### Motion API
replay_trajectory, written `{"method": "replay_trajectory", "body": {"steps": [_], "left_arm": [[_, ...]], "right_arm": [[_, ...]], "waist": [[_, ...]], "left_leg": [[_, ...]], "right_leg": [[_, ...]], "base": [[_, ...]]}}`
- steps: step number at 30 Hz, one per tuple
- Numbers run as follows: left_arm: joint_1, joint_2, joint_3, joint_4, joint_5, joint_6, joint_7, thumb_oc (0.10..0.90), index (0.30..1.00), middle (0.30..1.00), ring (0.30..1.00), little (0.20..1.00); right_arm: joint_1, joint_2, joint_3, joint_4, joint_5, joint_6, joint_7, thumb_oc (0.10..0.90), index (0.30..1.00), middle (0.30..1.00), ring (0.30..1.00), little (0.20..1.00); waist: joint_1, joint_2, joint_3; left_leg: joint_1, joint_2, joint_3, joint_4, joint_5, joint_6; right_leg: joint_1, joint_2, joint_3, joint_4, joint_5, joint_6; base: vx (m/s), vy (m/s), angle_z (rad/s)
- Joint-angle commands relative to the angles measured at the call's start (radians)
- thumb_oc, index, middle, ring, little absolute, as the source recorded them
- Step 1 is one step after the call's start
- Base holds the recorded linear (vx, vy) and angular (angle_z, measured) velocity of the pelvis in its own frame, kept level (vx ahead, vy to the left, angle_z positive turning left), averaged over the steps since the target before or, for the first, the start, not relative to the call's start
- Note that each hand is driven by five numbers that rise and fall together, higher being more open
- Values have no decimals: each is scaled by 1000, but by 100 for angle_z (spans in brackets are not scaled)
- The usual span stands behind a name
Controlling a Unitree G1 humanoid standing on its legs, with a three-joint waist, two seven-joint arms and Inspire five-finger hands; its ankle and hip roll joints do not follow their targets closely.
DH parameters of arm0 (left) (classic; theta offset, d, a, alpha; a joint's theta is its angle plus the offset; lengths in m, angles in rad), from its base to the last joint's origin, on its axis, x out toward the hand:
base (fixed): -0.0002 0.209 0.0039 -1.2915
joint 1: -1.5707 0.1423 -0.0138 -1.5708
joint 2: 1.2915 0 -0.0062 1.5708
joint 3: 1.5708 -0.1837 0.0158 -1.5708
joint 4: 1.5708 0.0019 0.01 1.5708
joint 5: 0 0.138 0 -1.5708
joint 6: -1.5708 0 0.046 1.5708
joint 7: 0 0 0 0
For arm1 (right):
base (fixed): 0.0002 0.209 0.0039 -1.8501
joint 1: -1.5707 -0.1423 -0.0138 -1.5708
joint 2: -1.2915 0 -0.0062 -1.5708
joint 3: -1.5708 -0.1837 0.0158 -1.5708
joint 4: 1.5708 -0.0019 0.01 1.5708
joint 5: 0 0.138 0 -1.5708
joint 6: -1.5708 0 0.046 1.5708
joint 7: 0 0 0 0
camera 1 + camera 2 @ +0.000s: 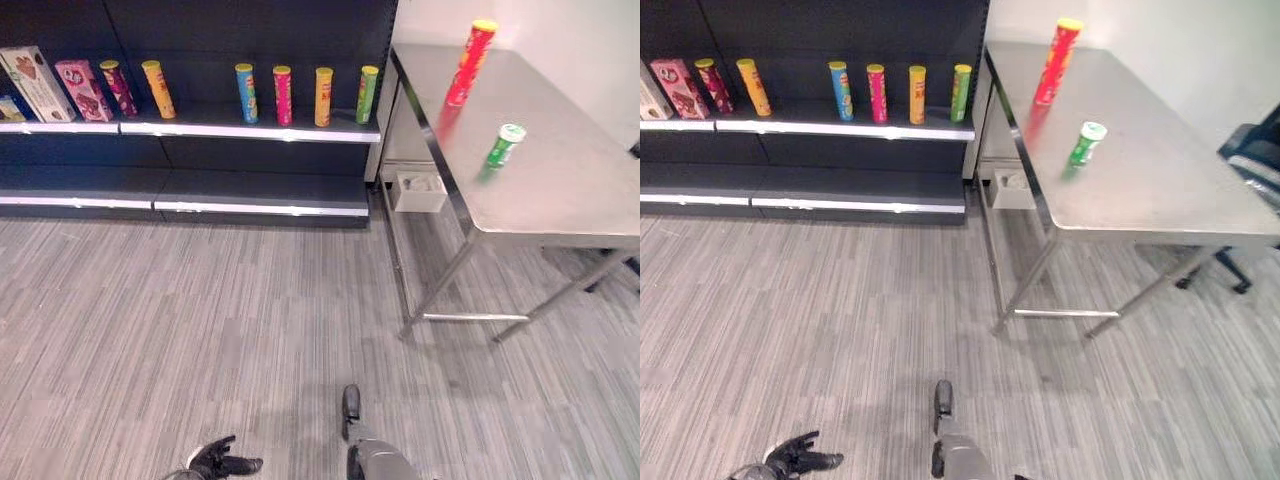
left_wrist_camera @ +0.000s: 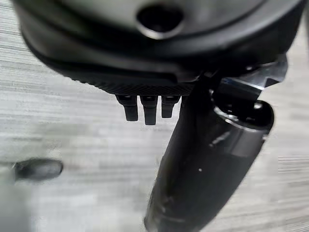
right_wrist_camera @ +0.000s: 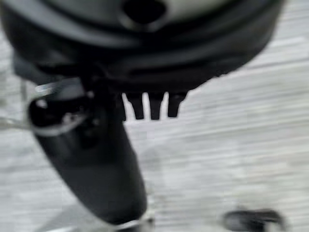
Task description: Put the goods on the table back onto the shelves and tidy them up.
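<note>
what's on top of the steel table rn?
On the steel table: a tall red can and a short green can, both upright and apart. The table's right edge is cut off from view.

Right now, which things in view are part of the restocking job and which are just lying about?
Job: tall red can and short green can on the steel table; the shelf they go on; both hands, open, low over the floor.
Lying about: white box under the table; office chair.
</note>
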Motion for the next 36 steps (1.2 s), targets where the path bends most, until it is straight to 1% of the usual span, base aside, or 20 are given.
{"method": "replay_trajectory", "body": {"steps": [1, 2, 3, 4, 5, 7, 9, 10, 11, 12, 13, 16, 19, 20, 22, 24, 27, 28, 29, 36], "left_arm": [[-20, 75, -5, -76, -4, -41, -10, 800, 900, 900, 900, 900], [-18, 75, -9, -82, -13, -35, -13, 800, 900, 900, 900, 900], [-25, 79, -21, -105, -35, -30, -7, 800, 900, 900, 900, 900], [-25, 80, -21, -104, -35, -30, -7, 800, 900, 900, 900, 900], [-25, 76, -27, -104, -41, -30, -1, 800, 900, 900, 900, 900], [-20, 69, -31, -106, -52, -33, -2, 800, 900, 900, 900, 900], [-13, 69, -37, -103, -46, -38, 0, 800, 900, 900, 900, 900], [-9, 71, -39, -102, -39, -44, 6, 800, 900, 900, 900, 900], [-7, 71, -42, -99, -35, -43, 9, 800, 900, 900, 900, 900], [-10, 70, -44, -82, -26, -39, 17, 800, 900, 900, 900, 900], [-17, 72, -45, -58, -15, -35, 13, 800, 900, 900, 900, 900], [-31, 97, -34, -65, -8, -39, 21, 800, 900, 900, 900, 900], [-29, 113, -31, -84, -15, -38, 17, 800, 900, 900, 900, 900], [-31, 119, -26, -78, -9, -38, 15, 800, 900, 900, 900, 900], [-28, 126, -17, -76, -12, -41, 12, 800, 900, 900, 900, 900], [-31, 132, -4, -48, 1, -35, 15, 800, 900, 900, 900, 900], [-39, 136, -15, -30, 17, -41, 1, 800, 900, 900, 900, 900], [-43, 135, -15, -32, 22, -39, -7, 800, 900, 900, 900, 900], [-43, 134, -16, -32, 22, -39, -7, 800, 900, 900, 900, 900], [-53, 120, -31, -30, 25, -38, -15, 800, 900, 900, 900, 900]], "right_arm": [[-3, -57, 36, -35, -7, -30, 25, 800, 900, 900, 900, 900], [-3, -64, 35, -39, 2, -28, 27, 800, 900, 900, 900, 900], [-15, -77, 49, -43, 13, -26, 15, 800, 900, 900, 900, 900], [-15, -77, 49, -42, 13, -26, 15, 800, 900, 900, 900, 900], [-25, -77, 50, -38, 17, -24, 8, 800, 900, 900, 900, 900], [-32, -79, 53, -40, 21, -25, 9, 800, 900, 900, 900, 900], [-35, -75, 64, -39, 17, -29, 6, 800, 900, 900, 900, 900], [-38, -74, 75, -32, 9, -34, 5, 800, 900, 900, 900, 900], [-44, -74, 83, -25, -3, -34, 6, 800, 900, 900, 900, 900], [-47, -80, 83, -12, -16, -30, 5, 800, 900, 900, 900, 900], [-40, -67, 71, 1, -21, -29, 1, 800, 900, 900, 900, 900], [-35, -50, 30, 43, -11, -23, -13, 800, 900, 900, 900, 900], [-17, -58, -23, 76, 19, -18, -21, 800, 900, 900, 900, 900], [-8, -62, -39, 97, 20, -16, -21, 800, 900, 900, 900, 900], [-2, -74, -68, 128, 21, -14, -26, 800, 900, 900, 900, 900], [12, -90, -98, 181, 10, -3, -26, 800, 900, 900, 900, 900], [45, -119, -167, 219, 53, -3, -36, 800, 900, 900, 900, 900], [81, -161, -267, 265, 111, 5, -39, 800, 900, 900, 900, 900], [82, -162, -268, 265, 111, 4, -39, 800, 900, 900, 900, 900], [188, -299, -522, 392, 247, 15, -68, 800, 900, 900, 900, 900]], "waist": [[16, -43, -17], [18, -52, -7], [57, -92, 59], [55, -93, 57], [75, -99, 72], [100, -95, 73], [118, -81, 67], [142, -65, 65], [158, -51, 60], [159, -41, 50], [140, -27, 26], [126, -13, 29], [106, 5, 54], [100, 6, 58], [89, 3, 62], [80, -12, 61], [63, -27, 48], [50, -32, 26], [51, -31, 26], [8, -40, -1]], "left_leg": [[-179, -30, 32, 134, 222, 58], [-252, -22, 37, 291, 295, 34], [-483, -5, 95, 611, 323, 70], [-486, -8, 93, 610, 325, 70], [-574, -26, 120, 596, 286, 89], [-651, -27, 165, 409, 264, 103], [-642, -7, 173, 150, 279, 106], [-649, -4, 113, -22, 331, 99], [-631, -5, 61, -109, 355, 87], [-635, -8, 51, -128, 380, 70], [-569, -3, 84, -155, 362, 79], [-477, -31, 149, -187, 311, 123], [-439, -39, 170, -187, 276, 148], [-425, -42, 187, -187, 259, 148], [-409, -41, 204, -187, 240, 142], [-391, -49, 213, -187, 212, 137], [-379, -47, 223, -187, 212, 134], [-379, -43, 235, -187, 205, 129], [-377, -43, 235, -187, 205, 129], [-360, -16, 283, -187, 186, 113]], "right_leg": [[99, -38, 56, -124, 57, 149], [129, -36, 51, -119, 34, 128], [215, -31, 60, -116, -38, 64], [213, -34, 59, -115, -38, 64], [237, -36, 72, -121, -50, 65], [279, -41, 87, -128, -71, 74], [305, -38, 98, -129, -106, 88], [327, -23, 114, -129, -130, 94], [364, -18, 131, -129, -154, 97], [401, -24, 131, -126, -175, 101], [393, -45, 135, -77, -200, 112], [235, -118, 138, 220, -104, 144], [142, -162, 106, 347, -65, 135], [134, -177, 78, 320, -73, 136], [118, -163, 65, 228, -85, 145], [116, -144, 38, 61, -75, 157], [165, -125, 93, -13, -72, 164], [207, -113, 87, -86, -69, 166], [209, -113, 87, -88, -68, 166], [237, -96, 108, -129, -68, 176]], "base": [[507, -274, 47], [627, -492, 28], [372, -351, 35], [335, -303, 45], [219, -25, 5], [406, 22, -34], [487, 142, -62], [546, 200, -71], [595, 229, -73], [662, 289, -84], [588, 357, -94], [387, 398, -109], [151, 203, -71], [169, 129, 15], [149, 11, 12], [166, -62, -37], [149, -67, -23], [126, -88, 4], [130, -59, -17], [56, -17, -25]]}}
